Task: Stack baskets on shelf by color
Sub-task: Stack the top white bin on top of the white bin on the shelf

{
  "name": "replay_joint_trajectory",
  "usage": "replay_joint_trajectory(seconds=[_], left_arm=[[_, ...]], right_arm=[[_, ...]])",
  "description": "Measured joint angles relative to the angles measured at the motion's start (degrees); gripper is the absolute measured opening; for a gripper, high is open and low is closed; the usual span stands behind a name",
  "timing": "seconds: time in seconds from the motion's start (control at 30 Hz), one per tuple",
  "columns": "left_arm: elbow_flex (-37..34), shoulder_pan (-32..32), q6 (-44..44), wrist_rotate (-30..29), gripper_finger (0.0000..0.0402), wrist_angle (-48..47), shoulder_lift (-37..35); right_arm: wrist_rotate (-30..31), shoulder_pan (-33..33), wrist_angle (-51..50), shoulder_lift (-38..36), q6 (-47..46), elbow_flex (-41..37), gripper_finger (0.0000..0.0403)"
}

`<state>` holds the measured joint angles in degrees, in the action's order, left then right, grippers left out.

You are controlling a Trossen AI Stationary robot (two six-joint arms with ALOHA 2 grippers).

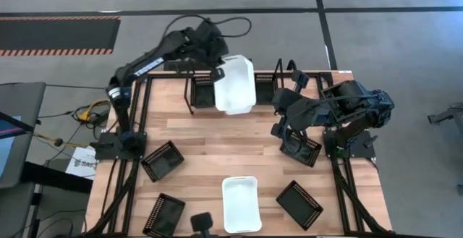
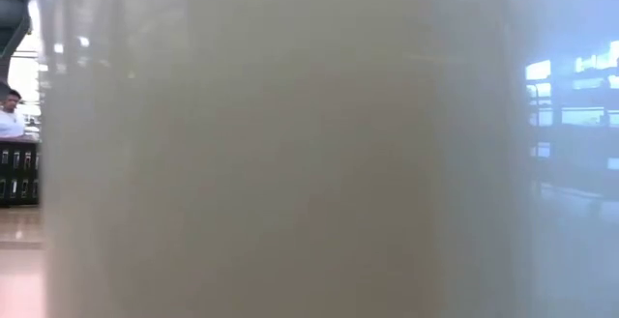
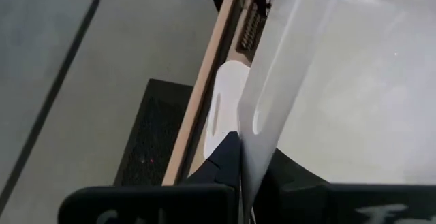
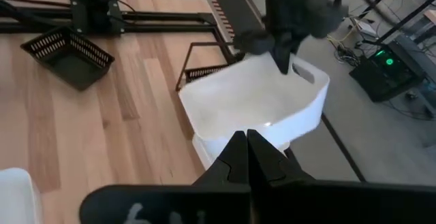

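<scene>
My left gripper (image 1: 221, 68) is shut on a white basket (image 1: 236, 85) held over the shelf (image 1: 194, 93) at the table's far edge. A second white basket (image 4: 204, 149) sits right under it. Black baskets (image 1: 265, 86) stand in the shelf on both sides. A third white basket (image 1: 241, 204) lies near the front edge and fills the low view. Several black baskets (image 1: 162, 160) lie on the wooden table. At the right, my right gripper (image 4: 246, 142) hangs shut above the table, holding nothing. My left gripper pinches the white basket's short end wall (image 3: 251, 157) beside its handle slot (image 4: 306, 74), one finger (image 3: 225, 157) outside the wall and the other inside. The fingers come slanting down from above and from the far left. The basket is lifted and slightly tilted.
Black baskets (image 1: 308, 151) lie at the front left (image 1: 163, 214), at the front right (image 1: 299, 204) and under my right arm. Bare wood stretches across the table's middle. A person (image 2: 10, 115) shows far off in the room.
</scene>
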<state>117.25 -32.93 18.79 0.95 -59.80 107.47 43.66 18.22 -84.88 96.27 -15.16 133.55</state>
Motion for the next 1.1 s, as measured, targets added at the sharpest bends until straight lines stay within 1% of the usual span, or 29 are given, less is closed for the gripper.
replay_joint_trajectory(seconds=[0.07,0.17,0.27,0.4,0.6,0.8,1.1], left_arm=[[0.0,0.0,-0.3,-1.9,0.0,1.9,1.8],[0.0,0.0,-1.5,-7.2,0.0,4.0,3.7],[0.0,-0.2,-2.6,-8.8,0.0,4.7,4.4],[0.0,-0.5,-3.8,-9.3,0.0,3.8,4.3],[-0.3,-1.1,-3.8,-9.3,0.0,-1.5,4.3],[-0.9,-1.4,-3.6,-10.3,0.0,-1.1,4.3],[-0.9,-1.6,-2.9,-9.2,0.0,-1.9,4.3]], right_arm=[[0.0,0.0,-0.9,0.0,0.0,0.0,0.0002],[0.0,0.0,-2.3,0.0,0.0,0.0,0.0002],[0.0,0.0,-3.5,0.0,0.1,0.0,0.0003],[0.0,0.1,-5.0,0.0,0.2,0.0,0.0002],[0.0,0.1,-5.1,0.0,1.8,0.0,0.0003],[0.0,0.1,-5.1,0.0,2.6,0.0,0.0002],[0.0,0.1,-5.1,0.0,3.8,0.0,0.0003]])
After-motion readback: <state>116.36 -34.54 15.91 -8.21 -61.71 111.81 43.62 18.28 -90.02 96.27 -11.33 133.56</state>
